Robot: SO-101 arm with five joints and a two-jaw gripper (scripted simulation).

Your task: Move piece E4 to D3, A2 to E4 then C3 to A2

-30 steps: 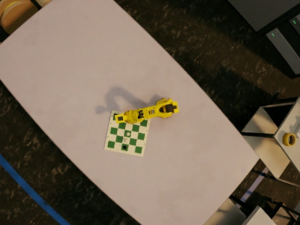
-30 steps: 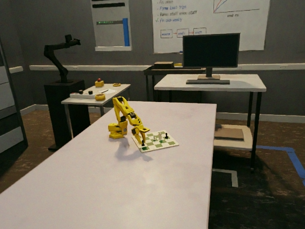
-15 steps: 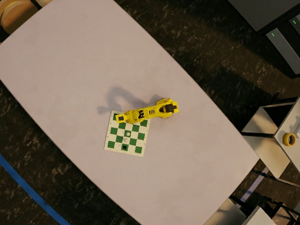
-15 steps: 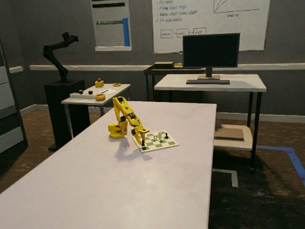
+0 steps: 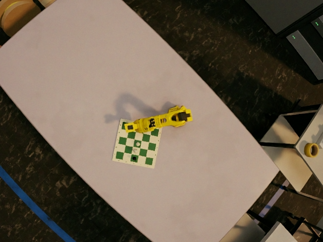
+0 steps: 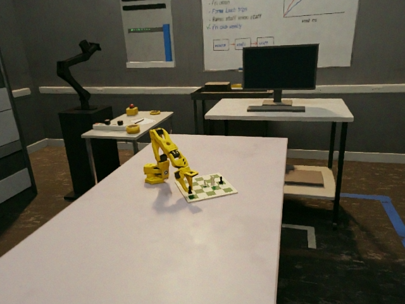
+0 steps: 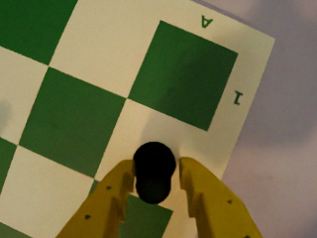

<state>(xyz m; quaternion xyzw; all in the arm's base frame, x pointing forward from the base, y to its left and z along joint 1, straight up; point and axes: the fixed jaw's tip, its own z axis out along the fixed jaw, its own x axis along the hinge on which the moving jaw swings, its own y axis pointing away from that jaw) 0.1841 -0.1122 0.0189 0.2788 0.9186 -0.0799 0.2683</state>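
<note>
The green and white board (image 5: 135,143) (image 7: 233,96) lies on the table, with its A1 corner in the wrist view. A black piece (image 7: 155,171) stands upright on the white square A2. My gripper (image 7: 157,167) is low over it, one yellow finger on each side with a thin gap, so it is narrowly open around the piece. In the side view the gripper (image 6: 189,189) reaches down to the board's near corner. In the overhead view the arm (image 5: 156,121) hides that piece. Two pale pieces (image 5: 137,142) (image 5: 135,150) and another black piece (image 5: 133,158) stand further along the board.
The arm's base (image 6: 156,172) sits on the table beside the board. A monitor table (image 6: 278,109) and a side table with small items (image 6: 129,125) stand behind the work table.
</note>
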